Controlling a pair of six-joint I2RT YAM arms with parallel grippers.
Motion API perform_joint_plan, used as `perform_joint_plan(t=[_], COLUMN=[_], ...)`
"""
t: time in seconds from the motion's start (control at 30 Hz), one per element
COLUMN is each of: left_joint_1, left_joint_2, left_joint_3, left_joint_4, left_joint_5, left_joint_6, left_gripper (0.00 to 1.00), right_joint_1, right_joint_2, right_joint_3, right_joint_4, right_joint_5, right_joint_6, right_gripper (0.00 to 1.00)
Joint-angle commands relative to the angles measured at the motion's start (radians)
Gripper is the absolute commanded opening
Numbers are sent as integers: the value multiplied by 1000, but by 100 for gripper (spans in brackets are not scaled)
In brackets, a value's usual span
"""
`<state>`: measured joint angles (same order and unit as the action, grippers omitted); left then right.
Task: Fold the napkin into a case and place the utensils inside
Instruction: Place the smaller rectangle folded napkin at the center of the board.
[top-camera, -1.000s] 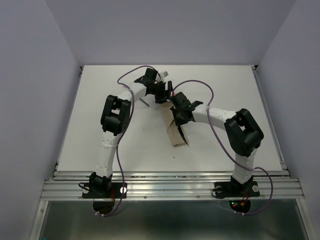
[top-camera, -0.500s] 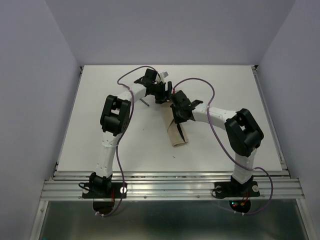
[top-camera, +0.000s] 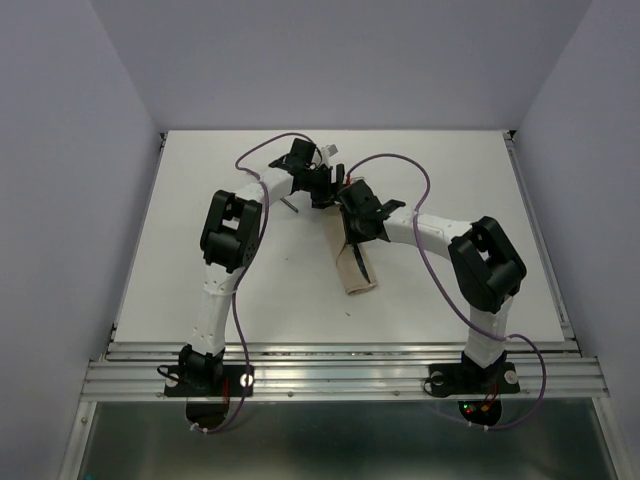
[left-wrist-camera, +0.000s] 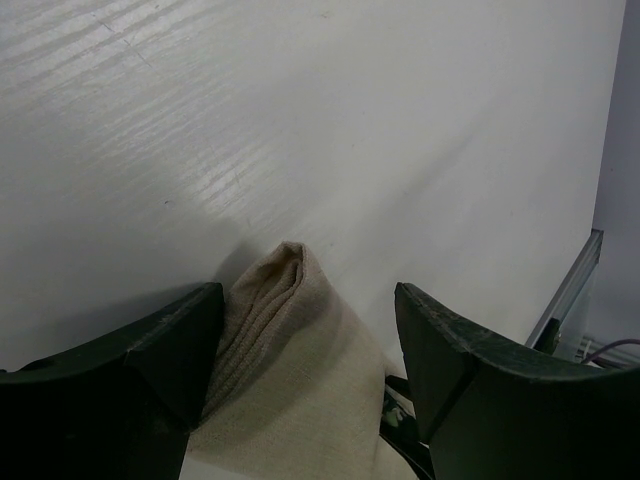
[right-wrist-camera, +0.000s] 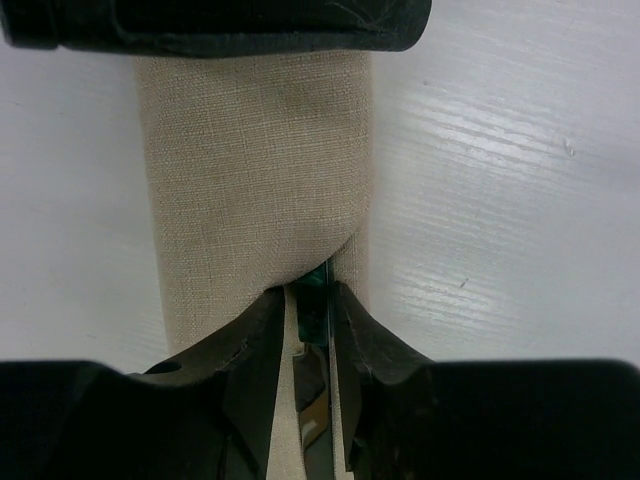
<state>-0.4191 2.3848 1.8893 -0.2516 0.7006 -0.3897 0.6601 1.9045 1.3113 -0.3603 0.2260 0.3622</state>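
left gripper (left-wrist-camera: 305, 300) is spread open; the hold of the right gripper (right-wrist-camera: 308, 290) on the utensil (right-wrist-camera: 316, 300) at lower centre cannot be told, so it could be dragged from the case (right-wrist-camera: 255, 160) on retreat.

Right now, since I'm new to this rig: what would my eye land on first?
A tan napkin, folded into a narrow strip, lies in the middle of the white table. The left hand stands wide open astride one end of it. At its flap, a slim utensil sits between the right hand's fingers.
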Motion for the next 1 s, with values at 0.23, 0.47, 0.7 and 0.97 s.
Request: perform_joint_plan(t=[0.23, 0.47, 0.7, 0.97], left_joint_1=[-12, -12, -12, -12], left_joint_2=[-32, -22, -21, -33], left_joint_3=[-19, 1, 10, -7], left_joint_4=[-64, -83, -103, -123], left_joint_5=[-10, -13, -15, -12], left_joint_6=[20, 22, 32, 60], left_gripper=[80, 80, 80, 80], right_joint_1=[-8, 1, 10, 10], right_joint_2=[-73, -74, -70, -74], right_joint_3=[-47, -61, -52, -27], right_joint_4=[47, 49, 41, 46], right_joint_5=[-27, -36, -7, 41], right_joint_6=[-8, -6, -5, -31], right_gripper=[30, 29, 11, 6])
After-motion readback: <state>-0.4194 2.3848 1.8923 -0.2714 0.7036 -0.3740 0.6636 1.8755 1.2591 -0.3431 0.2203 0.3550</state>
